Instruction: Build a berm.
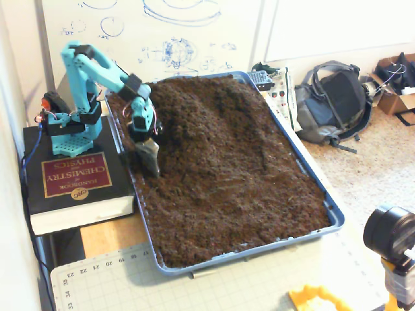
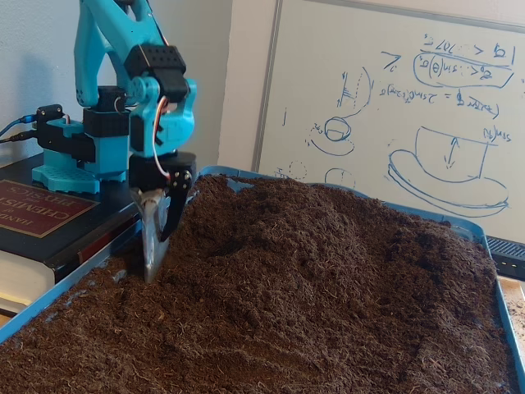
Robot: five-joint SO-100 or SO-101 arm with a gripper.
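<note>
Crumbly matt berm [image 2: 328, 246]; glossy plastic tray [image 1: 311, 178]

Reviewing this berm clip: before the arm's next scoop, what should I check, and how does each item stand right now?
1. Gripper tip is down in the soil by the tray's near-arm edge: ok.
2. Berm stands higher than the surrounding soil: ok.
3. Soil stays inside the blue tray; no spill seen on the table: ok.
4. Arm base sits squarely on the book: ok.
5. Whether the jaws are open or shut: cannot tell.
</note>
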